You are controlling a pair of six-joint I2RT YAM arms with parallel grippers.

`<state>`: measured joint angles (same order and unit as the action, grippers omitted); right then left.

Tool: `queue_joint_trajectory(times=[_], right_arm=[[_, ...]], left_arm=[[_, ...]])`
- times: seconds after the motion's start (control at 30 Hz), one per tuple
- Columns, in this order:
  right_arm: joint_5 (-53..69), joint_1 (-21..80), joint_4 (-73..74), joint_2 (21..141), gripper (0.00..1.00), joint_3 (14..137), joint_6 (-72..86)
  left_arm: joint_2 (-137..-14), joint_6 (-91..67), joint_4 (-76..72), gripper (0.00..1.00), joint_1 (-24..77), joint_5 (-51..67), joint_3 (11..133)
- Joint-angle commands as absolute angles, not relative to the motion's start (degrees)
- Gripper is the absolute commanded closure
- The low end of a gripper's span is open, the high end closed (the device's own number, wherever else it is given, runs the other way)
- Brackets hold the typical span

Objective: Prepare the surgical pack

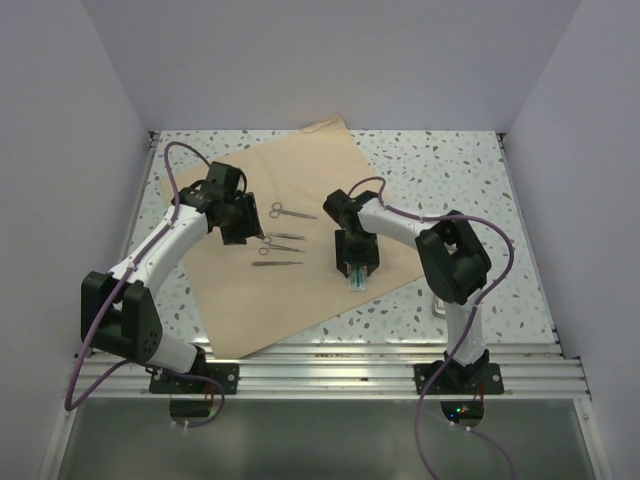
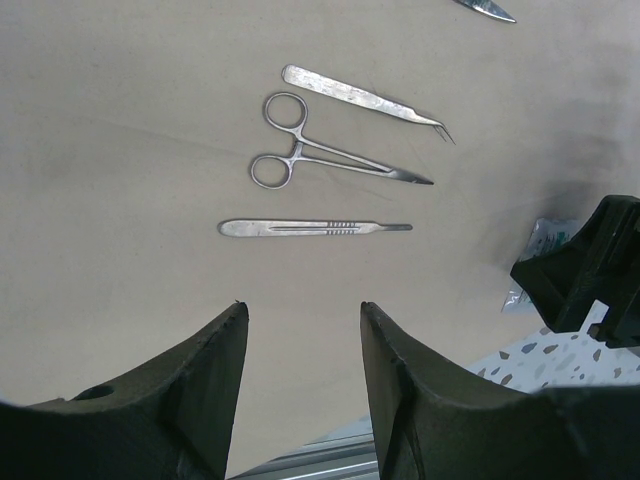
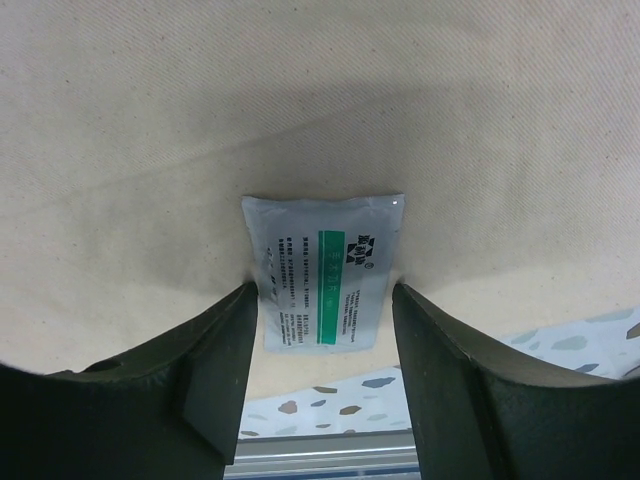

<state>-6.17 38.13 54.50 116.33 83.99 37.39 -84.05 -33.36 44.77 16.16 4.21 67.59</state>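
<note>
The surgical pack is a wide flat tan wrapping sheet (image 1: 300, 200) spread on the table. On it lie steel instruments: scissors (image 1: 290, 212), forceps (image 2: 330, 165), tweezers (image 2: 360, 98) and a scalpel handle (image 2: 315, 228). A small silver foil packet with a green stripe (image 3: 325, 272) lies flat near the sheet's right edge. My right gripper (image 3: 322, 295) is open, its fingers astride the packet, which rests on the sheet. My left gripper (image 2: 303, 315) is open and empty, hovering over bare sheet near the instruments (image 1: 278, 245).
The speckled tabletop (image 1: 450, 180) surrounds the sheet. An aluminium rail (image 1: 330, 365) runs along the near edge. White walls enclose the left, back and right sides. The right arm's black gripper shows at the right of the left wrist view (image 2: 590, 270).
</note>
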Motion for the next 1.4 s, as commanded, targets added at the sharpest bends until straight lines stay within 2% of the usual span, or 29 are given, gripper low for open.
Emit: queue_joint_trajectory(times=[0.0, 0.23, 0.57, 0.93, 1.13, 1.37], right_arm=[[-5.01, 38.06, 54.23, 117.60, 0.40, 85.25, 38.32], [-4.66, 38.14, 53.70, 118.30, 0.42, 83.94, 38.32], [-5.97, 37.88, 54.23, 117.51, 0.51, 83.14, 38.41], [-7.73, 35.16, 57.92, 111.02, 0.54, 84.29, 36.92], [-9.66, 28.92, 59.76, 104.16, 0.54, 80.78, 34.55], [-17.22, 15.41, 61.79, 96.16, 0.53, 74.46, 27.17]], left_arm=[[-84.64, -32.87, 43.42, 0.47, 15.65, 4.66, 67.68], [-84.64, -32.70, 43.51, 0.47, 15.56, 4.39, 67.76], [-84.73, -32.70, 43.42, 0.47, 15.38, 4.66, 67.68], [-84.73, -32.43, 43.33, 0.47, 15.12, 4.48, 67.94], [-84.90, -31.91, 43.15, 0.47, 14.77, 4.39, 67.94], [-84.55, -30.85, 42.45, 0.47, 14.59, 5.01, 67.33]])
